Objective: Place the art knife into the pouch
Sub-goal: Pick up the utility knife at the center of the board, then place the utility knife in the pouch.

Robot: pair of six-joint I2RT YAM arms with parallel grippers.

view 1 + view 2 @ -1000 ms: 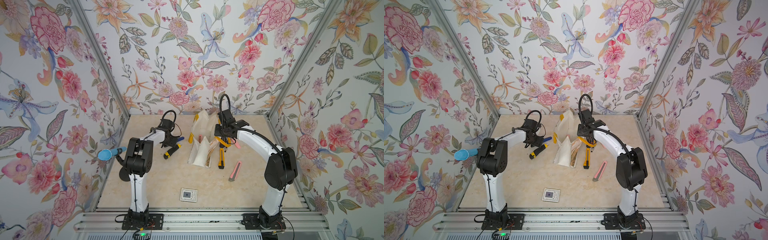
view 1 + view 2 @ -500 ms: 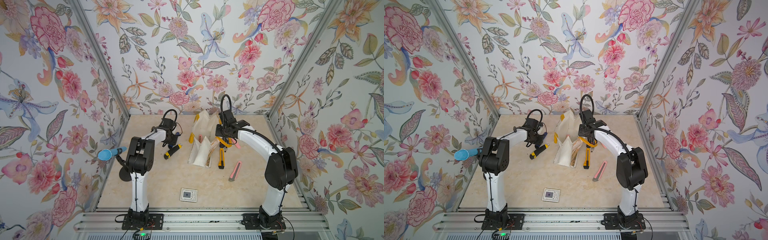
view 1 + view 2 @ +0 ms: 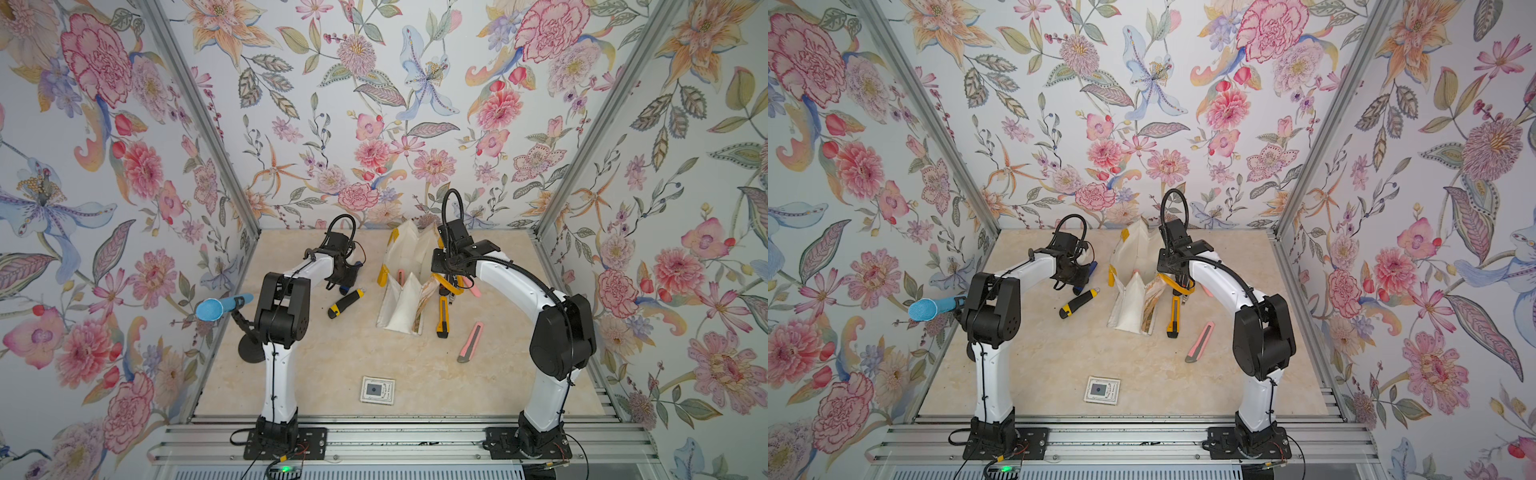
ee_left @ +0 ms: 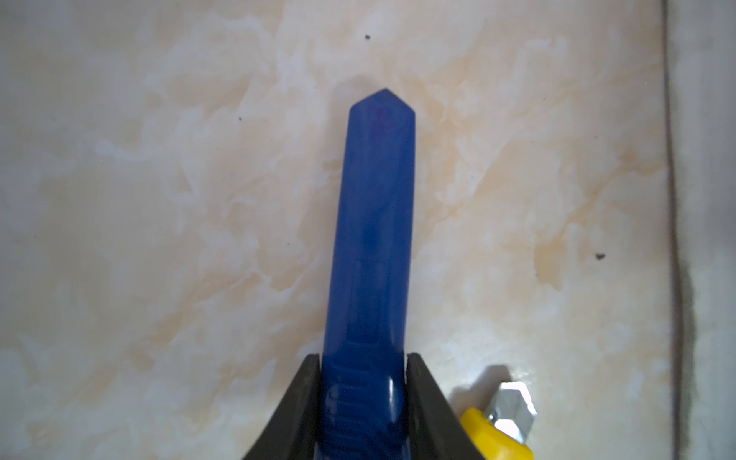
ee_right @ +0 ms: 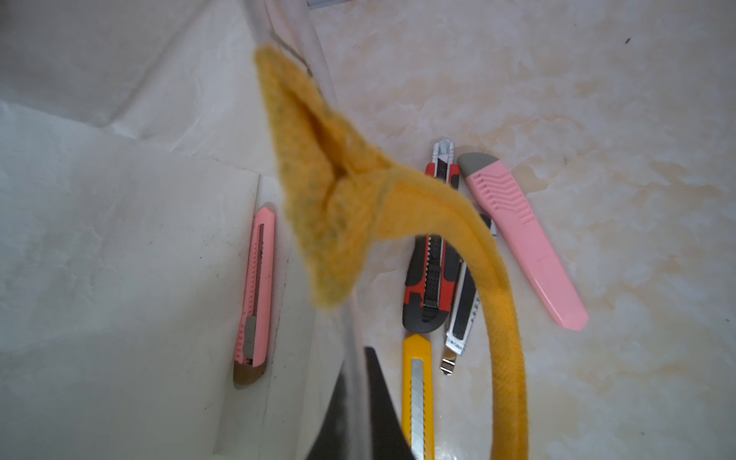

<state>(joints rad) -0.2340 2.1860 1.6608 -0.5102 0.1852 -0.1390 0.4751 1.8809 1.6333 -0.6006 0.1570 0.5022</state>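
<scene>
My left gripper [image 4: 363,366] is shut on a blue art knife [image 4: 374,239] that lies low over the marble tabletop, its pointed end sticking out past the fingers. In both top views this gripper [image 3: 347,276] [image 3: 1077,274] is left of the pouch [image 3: 409,266] [image 3: 1133,291], an off-white canvas bag standing open with yellow handles [image 5: 498,318]. The right gripper [image 5: 356,366] [image 3: 442,266] is shut on the pouch's right rim and holds it open. A pink knife [image 5: 255,294] lies inside the pouch.
A yellow-and-black knife [image 3: 345,303] lies just in front of my left gripper. Right of the pouch lie a yellow knife [image 3: 444,316], a red-and-black one [image 5: 432,271], a silver one [image 5: 462,314] and two pink ones [image 5: 521,239] [image 3: 470,341]. A small card [image 3: 377,390] sits near the front.
The left gripper has closed on the blue knife, which it stood open around a second ago. The right arm and the pouch have not moved.
</scene>
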